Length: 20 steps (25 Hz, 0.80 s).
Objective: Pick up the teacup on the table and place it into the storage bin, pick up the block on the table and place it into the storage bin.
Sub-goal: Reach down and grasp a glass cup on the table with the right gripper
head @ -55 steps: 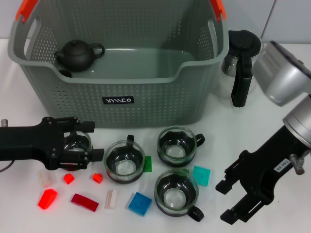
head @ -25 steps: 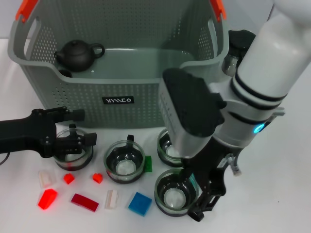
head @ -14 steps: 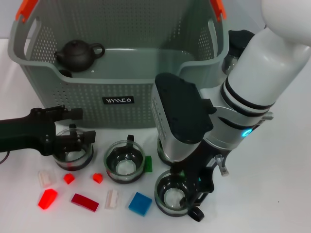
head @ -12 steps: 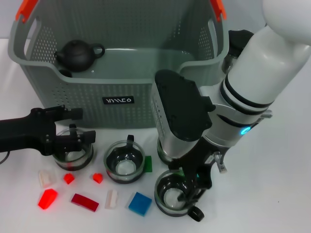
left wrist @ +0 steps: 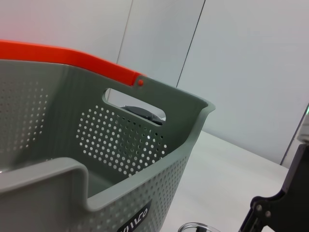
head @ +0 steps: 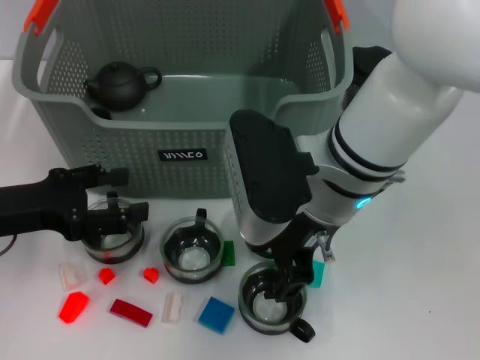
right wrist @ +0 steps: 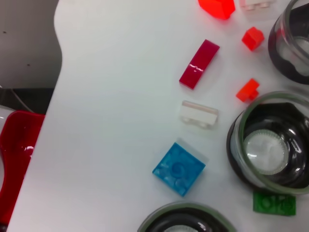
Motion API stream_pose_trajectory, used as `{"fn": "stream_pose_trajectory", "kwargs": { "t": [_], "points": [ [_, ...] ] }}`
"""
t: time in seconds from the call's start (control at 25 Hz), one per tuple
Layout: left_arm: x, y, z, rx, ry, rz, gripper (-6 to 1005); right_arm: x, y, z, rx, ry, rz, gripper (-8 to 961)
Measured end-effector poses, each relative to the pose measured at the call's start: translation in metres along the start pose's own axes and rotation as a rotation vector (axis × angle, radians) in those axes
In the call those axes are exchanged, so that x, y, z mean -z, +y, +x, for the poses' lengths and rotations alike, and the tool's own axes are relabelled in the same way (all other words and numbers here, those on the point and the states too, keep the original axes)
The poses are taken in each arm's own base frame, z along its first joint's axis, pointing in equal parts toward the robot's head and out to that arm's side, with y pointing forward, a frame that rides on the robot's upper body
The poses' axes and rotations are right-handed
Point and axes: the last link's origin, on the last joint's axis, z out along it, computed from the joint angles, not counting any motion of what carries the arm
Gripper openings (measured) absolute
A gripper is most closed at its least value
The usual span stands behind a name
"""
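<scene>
The grey storage bin (head: 187, 112) stands at the back of the white table (head: 420, 285) with a black teapot (head: 120, 82) inside. Three glass teacups show in front of it: left (head: 112, 238), middle (head: 193, 253) and front (head: 270, 306). My left gripper (head: 118, 199) reaches in from the left, at the back rim of the left teacup. My right gripper (head: 291, 276) hangs over the back rim of the front teacup (right wrist: 186, 218). Blocks lie along the front: blue (head: 216, 314), clear (head: 172, 307), dark red (head: 130, 312), green (head: 229, 253), teal (head: 316, 273).
A glass coffee pot (head: 371, 64) stands right of the bin, partly hidden by my right arm. More red blocks (head: 73, 307) and a clear one (head: 69, 275) lie at the front left. The table edge (right wrist: 55, 96) is close to the blocks.
My right arm swung in from the right and came down over the front teacup, drifting left; the teal block shows again. The left gripper has held still for the last second.
</scene>
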Motion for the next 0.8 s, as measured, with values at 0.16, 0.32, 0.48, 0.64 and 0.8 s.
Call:
{"fn": "stream_pose_trajectory", "kwargs": {
  "t": [0.16, 0.32, 0.48, 0.64, 0.8],
  "points": [
    [0.000, 0.000, 0.000, 0.000, 0.000, 0.002, 844, -0.007, 0.000, 0.002, 0.002, 0.018, -0.004, 713],
    [-0.001, -0.001, 0.000, 0.001, 0.000, 0.006, 843, -0.008, 0.001, 0.001, 0.004, 0.017, -0.005, 657],
    [-0.001, -0.001, -0.001, 0.001, -0.001, 0.006, 844, -0.011, 0.000, 0.003, -0.003, 0.019, -0.003, 600],
    [-0.001, -0.001, -0.001, 0.001, -0.001, 0.006, 844, -0.014, 0.000, 0.005, -0.009, 0.027, -0.002, 558],
    [-0.001, -0.001, -0.001, 0.002, -0.001, 0.006, 844, -0.016, 0.001, 0.005, -0.006, 0.034, 0.000, 531]
  ]
}}
